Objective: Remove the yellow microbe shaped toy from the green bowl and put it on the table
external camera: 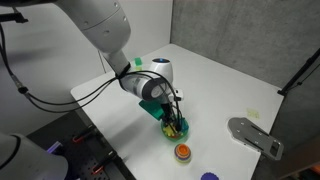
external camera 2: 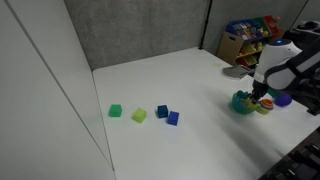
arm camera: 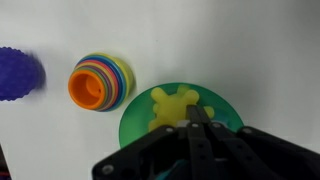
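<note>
No readable text, label, brand, number or sign shows anywhere.

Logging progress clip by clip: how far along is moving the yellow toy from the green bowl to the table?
Done: the approach, with the gripper right over the green bowl. In hand: the grasp; the jaws are at the yellow toy, which lies in the bowl, grip unclear. Left: lifting it out and setting it on the table.

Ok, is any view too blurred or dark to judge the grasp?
Wrist view: the gripper is a dark mass hiding part of the yellow toy in the green bowl; the purple object at the edge is blurred. Both exterior views: the arm and gripper are clear, the exact grip hard to make out.
</note>
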Robot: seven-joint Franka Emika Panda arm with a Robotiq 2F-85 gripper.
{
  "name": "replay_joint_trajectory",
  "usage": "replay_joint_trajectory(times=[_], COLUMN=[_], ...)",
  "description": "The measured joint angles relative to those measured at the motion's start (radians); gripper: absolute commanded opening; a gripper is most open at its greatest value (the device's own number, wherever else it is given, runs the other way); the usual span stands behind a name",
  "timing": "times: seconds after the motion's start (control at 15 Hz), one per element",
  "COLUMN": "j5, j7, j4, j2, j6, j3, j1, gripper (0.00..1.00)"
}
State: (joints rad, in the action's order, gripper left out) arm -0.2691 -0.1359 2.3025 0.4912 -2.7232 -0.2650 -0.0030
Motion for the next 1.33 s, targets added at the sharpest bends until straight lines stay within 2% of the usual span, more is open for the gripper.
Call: replay_joint_trajectory(times=[0.27,0.47,0.53,0.6,0.67,1.0,1.07,1.13,1.2,1.33], j5=[-0.006,-0.058,-0.079,-0.1,-0.119,-0.176,-0.178,-0.18,-0.182,-0.182], j7=[0.002,-0.004,-0.011,-0.02,-0.028,-0.055,-0.056,-0.056,-0.056,-0.056], j4=[0.0,-0.001,-0.002,-0.002,-0.002,-0.002,-0.002,-0.002,-0.002,-0.002], j2=[-0.011,-0.013,-0.013,-0.013,-0.012,-0.004,-0.002,0.0,0.002,0.005], j6=[0.0,-0.004,-0.005,-0.006,-0.007,-0.008,-0.008,-0.009,-0.009,-0.01], j3=[-0.001,-0.031,-0.044,-0.056,-0.065,-0.088,-0.089,-0.089,-0.09,-0.09], j1=[0.01,0.042,0.054,0.067,0.078,0.109,0.11,0.111,0.111,0.111], gripper=[0.6,0.84,0.4,0.46,0.46,0.06,0.48,0.44,0.44,0.59])
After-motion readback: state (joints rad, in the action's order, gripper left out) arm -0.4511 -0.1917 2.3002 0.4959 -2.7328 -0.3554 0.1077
